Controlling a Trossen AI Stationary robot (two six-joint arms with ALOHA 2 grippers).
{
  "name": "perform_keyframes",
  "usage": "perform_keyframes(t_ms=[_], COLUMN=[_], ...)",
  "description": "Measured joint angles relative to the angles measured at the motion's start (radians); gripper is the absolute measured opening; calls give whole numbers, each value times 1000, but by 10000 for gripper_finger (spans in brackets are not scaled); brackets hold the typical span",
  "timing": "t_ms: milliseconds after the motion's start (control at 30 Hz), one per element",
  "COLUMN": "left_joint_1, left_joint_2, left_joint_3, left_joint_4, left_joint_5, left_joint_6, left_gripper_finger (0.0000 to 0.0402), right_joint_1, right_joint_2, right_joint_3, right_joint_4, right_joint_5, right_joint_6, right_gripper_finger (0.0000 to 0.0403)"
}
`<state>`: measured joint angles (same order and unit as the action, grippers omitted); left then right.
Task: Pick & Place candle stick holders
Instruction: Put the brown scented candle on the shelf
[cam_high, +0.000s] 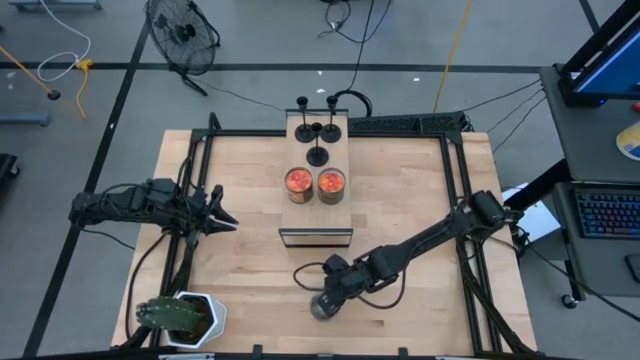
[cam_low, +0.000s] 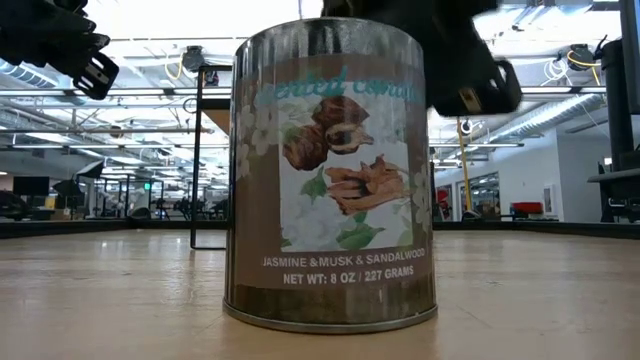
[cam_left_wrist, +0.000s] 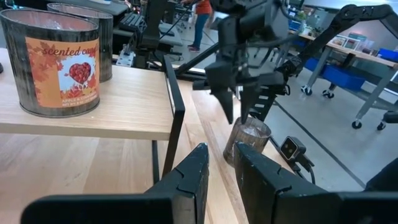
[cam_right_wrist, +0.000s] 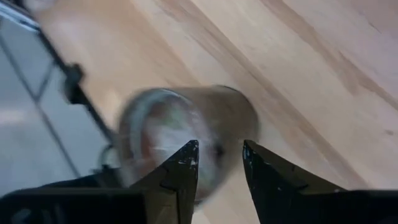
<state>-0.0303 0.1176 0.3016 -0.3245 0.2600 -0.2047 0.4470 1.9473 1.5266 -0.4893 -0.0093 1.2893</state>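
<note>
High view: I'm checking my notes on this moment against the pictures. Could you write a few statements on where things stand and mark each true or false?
1. The three candle stick holders stand on the raised wooden shelf. True.
2. The right gripper holds a candle stick holder. False: it hangs over a silver tin near the table's front edge, fingers apart.
3. Two tins with orange-red tops sit side by side on the shelf. True.
4. The left gripper is above the shelf. False: it waits left of it, holding nothing.
5. A potted plant stands at the front left corner. True.
</note>
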Motion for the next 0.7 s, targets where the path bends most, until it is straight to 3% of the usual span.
perform_keyframes(t_ms=[700], left_joint_1=[1], left_joint_2=[0], left_joint_3=[0], left_joint_4=[-24], left_joint_5=[0], left_joint_6=[-10], left_gripper_finger=[81], right_joint_1=[-5], right_joint_2=[29], right_joint_3=[2], right_joint_4=[-11], right_joint_5=[10], right_joint_6=[-19], right_gripper_finger=[118])
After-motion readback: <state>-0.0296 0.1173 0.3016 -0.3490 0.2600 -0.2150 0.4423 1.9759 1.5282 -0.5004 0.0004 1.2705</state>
